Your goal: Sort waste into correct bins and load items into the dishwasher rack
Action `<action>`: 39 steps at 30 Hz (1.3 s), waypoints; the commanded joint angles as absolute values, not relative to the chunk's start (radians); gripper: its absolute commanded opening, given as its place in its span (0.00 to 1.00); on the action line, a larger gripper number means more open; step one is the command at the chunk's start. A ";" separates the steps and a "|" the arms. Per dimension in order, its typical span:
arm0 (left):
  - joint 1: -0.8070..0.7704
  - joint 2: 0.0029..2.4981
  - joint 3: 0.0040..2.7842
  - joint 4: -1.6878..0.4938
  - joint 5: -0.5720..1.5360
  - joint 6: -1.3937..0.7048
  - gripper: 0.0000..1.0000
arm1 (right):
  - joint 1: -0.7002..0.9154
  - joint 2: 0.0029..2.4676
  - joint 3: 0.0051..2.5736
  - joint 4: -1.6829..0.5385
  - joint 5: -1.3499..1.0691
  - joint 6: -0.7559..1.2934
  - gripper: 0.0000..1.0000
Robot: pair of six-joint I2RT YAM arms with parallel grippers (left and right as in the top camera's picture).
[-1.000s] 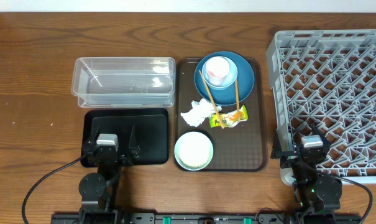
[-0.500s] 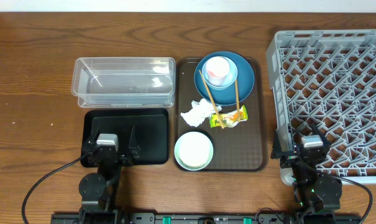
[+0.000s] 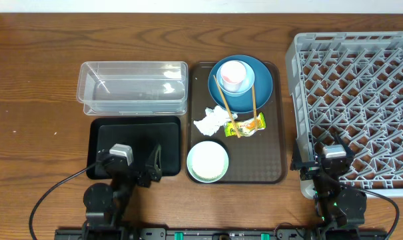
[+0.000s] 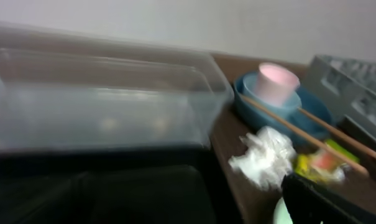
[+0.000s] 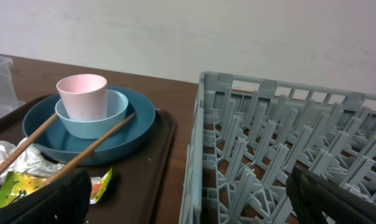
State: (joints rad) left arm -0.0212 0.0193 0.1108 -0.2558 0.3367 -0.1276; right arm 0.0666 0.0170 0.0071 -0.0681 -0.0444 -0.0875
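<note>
Dark wooden table (image 3: 28, 80). Dishes and waste sit together on the brown serving tray (image 3: 274, 153), likely so both arms can reach them. The napkin (image 3: 211, 120) and wrapper (image 3: 251, 125) lie at 6 o'clock of the plate (image 3: 264, 83). The rack (image 3: 354, 87) is at 3 o'clock, the clear tub (image 3: 133, 87) at 9. The left gripper (image 3: 146, 165) and right gripper (image 3: 334, 140) are both spread wide and hold nothing.

The table (image 3: 34, 80) is brown with darker wood grain; the tub (image 3: 133, 65) is clear, the black tray (image 3: 134, 133) plain, the rack (image 3: 361, 87) grey in an open lattice. The serving tray (image 3: 268, 160) is dark brown with a fine grainy texture. The plate (image 3: 261, 87) is dark blue, the saucer (image 5: 116, 109) light blue, the cup (image 3: 232, 73) pale pink, the bowl (image 3: 207, 161) mint green and near white inside, the napkin (image 3: 211, 121) white, the wrapper (image 3: 251, 125) yellow, green and orange, the chopsticks (image 3: 254, 100) tan.
</note>
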 commanded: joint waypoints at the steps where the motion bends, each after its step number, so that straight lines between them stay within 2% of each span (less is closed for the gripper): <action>1: -0.019 0.036 0.234 -0.339 0.386 -0.181 0.97 | 0.073 0.018 0.006 -0.072 -0.033 -0.084 0.99; 6: -0.019 0.159 0.458 -0.519 0.386 -0.181 0.98 | 0.073 0.018 0.006 -0.072 -0.033 -0.084 0.99; 14: -0.019 0.598 0.904 -0.883 0.466 -0.181 0.98 | 0.073 0.018 0.006 -0.072 -0.033 -0.084 0.99; 23: -0.019 0.888 1.018 -0.936 0.540 -0.190 0.98 | 0.073 0.018 0.006 -0.072 -0.033 -0.084 0.99; 24: -0.019 0.905 1.018 -0.942 0.573 -0.195 0.93 | 0.073 0.018 0.006 -0.072 -0.033 -0.084 0.99; 29: -0.020 0.947 1.018 -0.970 0.610 -0.243 0.46 | 0.073 0.018 0.006 -0.072 -0.033 -0.084 0.99; 33: -0.057 0.937 1.018 -1.028 0.502 -0.290 0.21 | 0.073 0.018 0.006 -0.072 -0.033 -0.084 0.99; 34: -0.076 0.934 1.018 -1.040 0.466 -0.309 0.19 | 0.073 0.018 0.006 -0.072 -0.033 -0.084 0.99; 35: -0.101 0.932 1.017 -1.050 0.426 -0.334 0.12 | 0.073 0.018 0.006 -0.072 -0.033 -0.084 0.99; 39: -0.240 0.932 1.016 -1.050 0.297 -0.428 0.06 | 0.073 0.018 0.006 -0.072 -0.033 -0.084 0.99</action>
State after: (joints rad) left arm -0.1589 0.9394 1.0035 -1.0489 0.4328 -0.3347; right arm 0.0666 0.0193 0.0071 -0.0681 -0.0437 -0.0875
